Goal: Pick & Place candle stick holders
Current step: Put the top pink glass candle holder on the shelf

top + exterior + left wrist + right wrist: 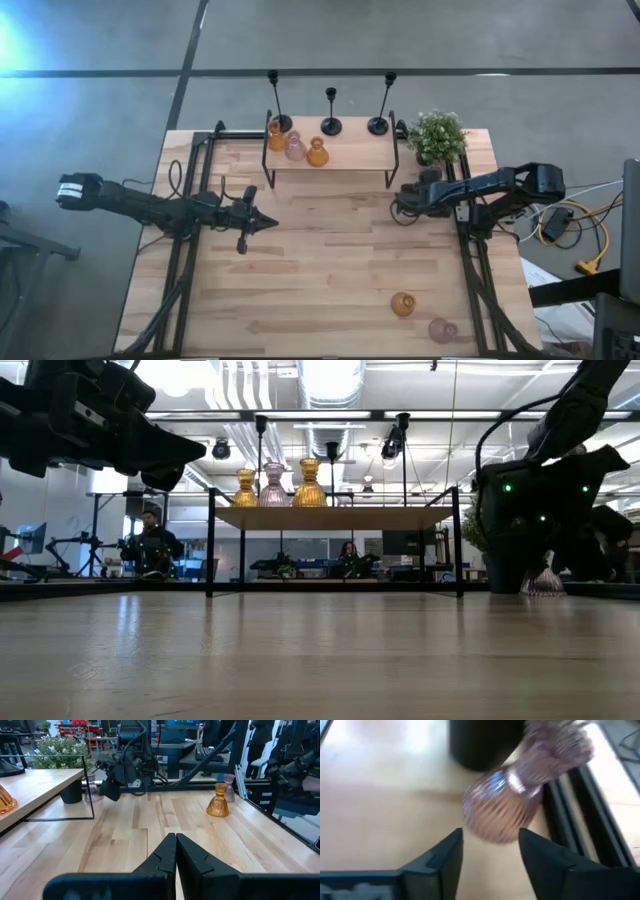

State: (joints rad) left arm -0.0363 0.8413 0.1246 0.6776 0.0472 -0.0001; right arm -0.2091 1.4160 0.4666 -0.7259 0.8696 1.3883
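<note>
High view: my right hand sits at right of centre, just below the shelf's right end and near the plant. Right wrist view: fingers apart, a pink glass holder tilted just ahead of the open tips, not gripped. My left hand is at centre-left over bare worktop, fingers together, holding nothing. Shelf carries two amber holders and one pink; three black tall holders stand along its top edge. Lower right of frame: one amber holder, one pink.
</note>
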